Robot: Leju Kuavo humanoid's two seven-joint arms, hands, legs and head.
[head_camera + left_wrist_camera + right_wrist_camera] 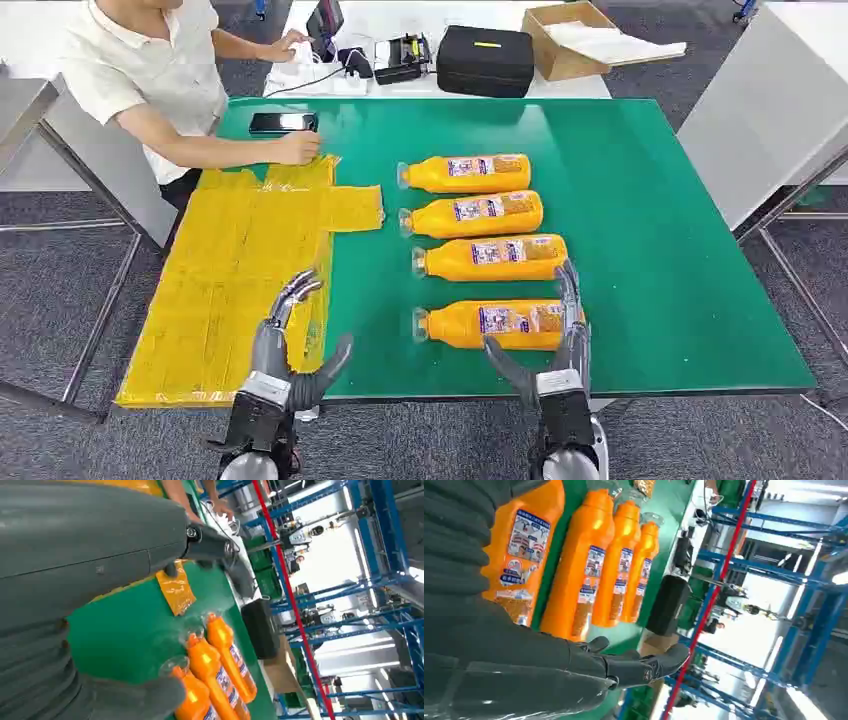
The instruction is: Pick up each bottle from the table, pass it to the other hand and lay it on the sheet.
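Several orange bottles lie in a row on the green table (pixel 680 250), caps pointing left. The nearest bottle (pixel 490 324) (pixel 521 545) lies well below my right hand (pixel 555 345), which is spread and holds nothing. Behind it lie a second bottle (pixel 492 257), a third (pixel 472 214) and the farthest one (pixel 465 173). The yellow sheet (pixel 235 270) covers the table's left part. My left hand (pixel 290 345) hovers open over the sheet's near right edge. The left wrist view shows the bottles (pixel 220 670) and a corner of the sheet (pixel 176 591).
A person (pixel 150 70) sits at the far left, one hand (pixel 298 148) resting on the sheet's far edge beside a phone (pixel 283 122). Behind the table a white bench carries a black case (pixel 486 60), a cardboard box (pixel 572 38) and small devices.
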